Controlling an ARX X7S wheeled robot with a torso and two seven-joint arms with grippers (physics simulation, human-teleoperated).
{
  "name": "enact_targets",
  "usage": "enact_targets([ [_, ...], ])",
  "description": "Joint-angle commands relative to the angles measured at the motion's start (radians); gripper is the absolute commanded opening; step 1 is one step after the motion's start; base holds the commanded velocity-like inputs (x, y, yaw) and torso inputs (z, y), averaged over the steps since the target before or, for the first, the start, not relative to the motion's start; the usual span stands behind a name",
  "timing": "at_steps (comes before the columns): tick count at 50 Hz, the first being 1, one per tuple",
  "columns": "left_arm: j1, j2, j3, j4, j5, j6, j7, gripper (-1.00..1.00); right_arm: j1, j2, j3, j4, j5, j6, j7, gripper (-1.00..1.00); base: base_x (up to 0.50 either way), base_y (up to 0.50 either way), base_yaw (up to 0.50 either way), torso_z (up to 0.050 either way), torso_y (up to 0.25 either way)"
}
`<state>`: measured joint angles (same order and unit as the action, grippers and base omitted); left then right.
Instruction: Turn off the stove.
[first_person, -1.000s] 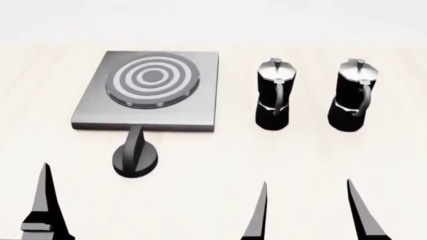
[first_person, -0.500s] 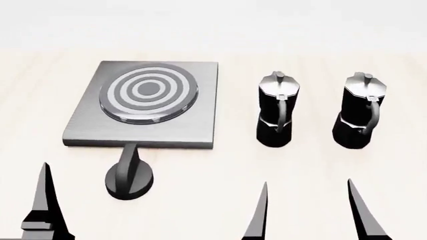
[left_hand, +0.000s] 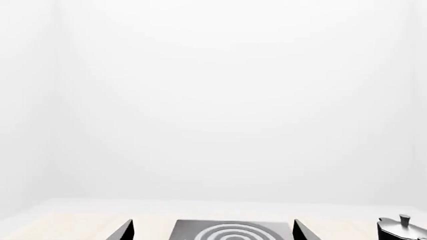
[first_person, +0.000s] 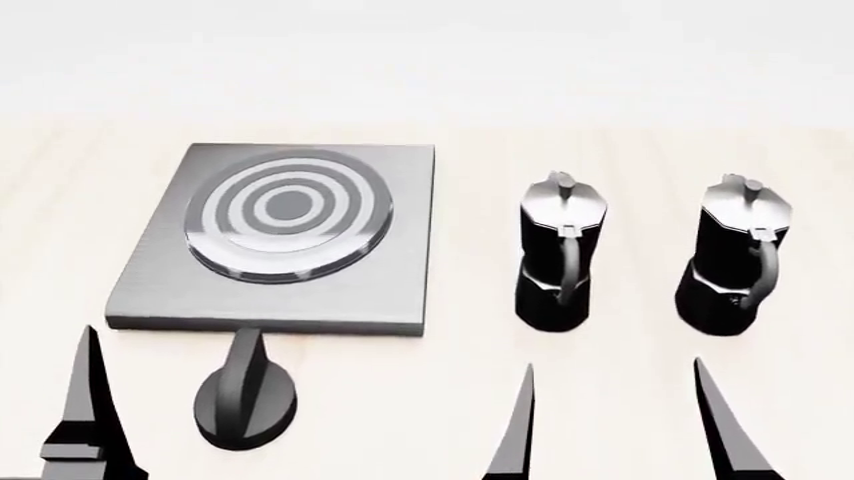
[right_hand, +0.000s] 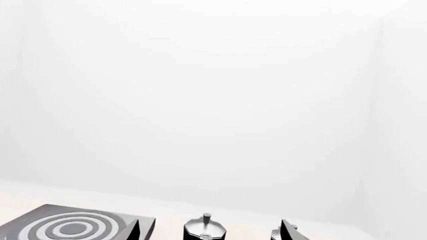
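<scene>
Taking the stove as your landmark on the pale counter: you have one stove, one knob, two moka pots and two end effectors.

Nearest you and left of the stove's front left corner, your left end effector shows only one black finger at the frame edge in the head view; the left wrist view shows two tips spread well apart with nothing between them, so it stands wide open and empty.

The stove is a flat square plate of grey brushed metal, with one round burner of concentric light and dark rings. Just in front of its near edge sits the black round knob, its ridge pointing toward the plate.

Right of the stove stand the two black moka pots, the first near it, the second farther right, both upright with silver lids.

In front of the pots, your right end effector has both fingers spread apart, holding nothing.
</scene>
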<state>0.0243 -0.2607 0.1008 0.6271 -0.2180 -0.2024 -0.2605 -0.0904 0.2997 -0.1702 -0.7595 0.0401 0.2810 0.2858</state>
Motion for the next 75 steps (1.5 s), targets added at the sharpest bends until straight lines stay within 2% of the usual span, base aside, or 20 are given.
enact_targets([
  [1, 0.003, 0.012, -0.018, -0.003, 0.007, 0.008, 0.021, 1.00, -0.004, -0.012, 0.020, 0.006, -0.016, -0.013, -0.018, 1.00, 0.17, 0.00, 0.00, 0.000, 0.000],
  [38, 0.002, -0.014, 0.006, -0.019, 0.006, 0.034, -0.006, 1.00, 0.000, 0.012, -0.005, 0.020, -0.009, -0.029, -0.009, 1.00, 0.08, 0.00, 0.00, 0.000, 0.000],
  [75, 0.003, -0.034, 0.018, -0.011, -0.010, 0.030, -0.030, 1.00, 0.003, 0.028, -0.014, 0.018, 0.003, -0.029, 0.007, 1.00, 0.00, 0.00, 0.00, 0.000, -0.134],
])
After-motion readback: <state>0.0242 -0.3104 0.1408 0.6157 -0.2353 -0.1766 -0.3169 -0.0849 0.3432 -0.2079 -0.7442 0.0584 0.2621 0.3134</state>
